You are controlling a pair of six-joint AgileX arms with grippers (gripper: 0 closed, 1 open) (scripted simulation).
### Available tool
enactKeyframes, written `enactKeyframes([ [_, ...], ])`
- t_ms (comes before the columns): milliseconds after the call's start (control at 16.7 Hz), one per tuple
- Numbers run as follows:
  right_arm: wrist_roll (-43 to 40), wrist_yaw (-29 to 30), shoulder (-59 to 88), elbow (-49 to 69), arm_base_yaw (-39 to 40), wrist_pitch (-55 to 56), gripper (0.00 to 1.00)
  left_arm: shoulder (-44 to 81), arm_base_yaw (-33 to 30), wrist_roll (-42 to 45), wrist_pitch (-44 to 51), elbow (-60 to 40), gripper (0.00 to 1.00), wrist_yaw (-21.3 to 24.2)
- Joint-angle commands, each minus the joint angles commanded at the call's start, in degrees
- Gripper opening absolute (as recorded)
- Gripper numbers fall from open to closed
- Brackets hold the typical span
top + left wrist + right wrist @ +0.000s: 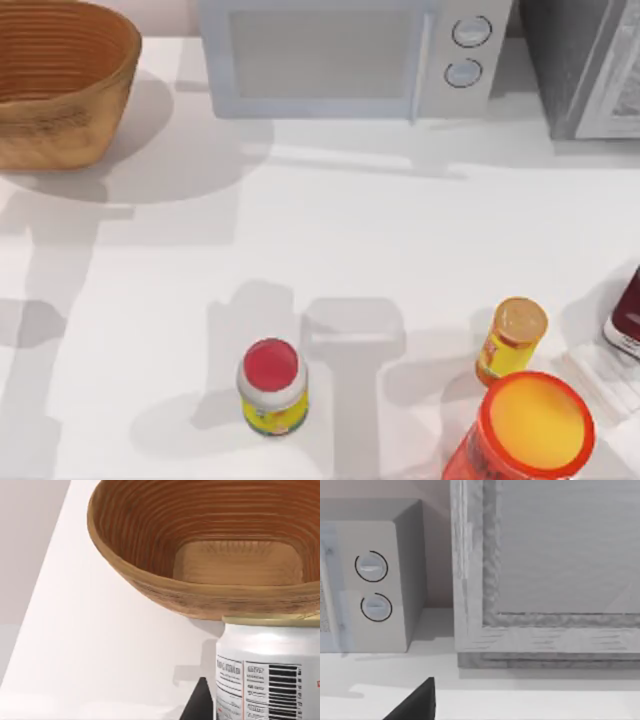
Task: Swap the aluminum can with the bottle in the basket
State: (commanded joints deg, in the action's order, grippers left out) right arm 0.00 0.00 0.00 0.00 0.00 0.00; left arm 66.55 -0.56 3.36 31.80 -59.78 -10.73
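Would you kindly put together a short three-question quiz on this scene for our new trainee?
1. True or false: in the left wrist view, the aluminum can lies inside the basket.
2. In the top view, the jar standing alone near the front has a lid of which colour? A red, B blue, C green.
3. Fill in: the microwave has ___ round knobs.
Key: 1 false, it is outside the basket's wall; 2 A; 3 two.
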Motion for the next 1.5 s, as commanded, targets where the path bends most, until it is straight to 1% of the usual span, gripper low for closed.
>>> enactKeyframes([
  [180, 0.0, 0.0, 0.0, 0.0, 0.0, 0.0, 1.0, -23.0, -0.1, -1.0, -9.9, 12.9, 0.0, 0.1],
  [360, 0.0, 0.0, 0.0, 0.0, 0.0, 0.0, 1.0, -41.2, 0.1, -1.9, -19.6, 28.0, 0.0, 2.3],
  [480, 0.0, 0.0, 0.0, 0.0, 0.0, 0.0, 1.0, -50.6, 0.3, -2.4, -24.4, 38.5, 0.0, 4.5],
  [660, 0.0, 0.0, 0.0, 0.0, 0.0, 0.0, 1.0, -60.3, 0.4, -2.7, -28.8, 50.7, 0.0, 7.5],
  [780, 0.0, 0.0, 0.0, 0.0, 0.0, 0.0, 1.0, -64.2, 0.4, -2.9, -30.8, 56.1, 0.0, 9.3],
  [960, 0.0, 0.0, 0.0, 0.0, 0.0, 0.0, 1.0, -66.6, 0.6, -3.4, -31.8, 59.8, 0.0, 10.7],
  [1320, 0.0, 0.0, 0.0, 0.0, 0.0, 0.0, 1.0, -66.3, 0.6, -3.2, -31.7, 59.8, 0.0, 10.6],
  [1500, 0.0, 0.0, 0.0, 0.0, 0.0, 0.0, 1.0, -63.1, -0.2, -3.3, -33.6, 58.3, 0.0, 12.5],
])
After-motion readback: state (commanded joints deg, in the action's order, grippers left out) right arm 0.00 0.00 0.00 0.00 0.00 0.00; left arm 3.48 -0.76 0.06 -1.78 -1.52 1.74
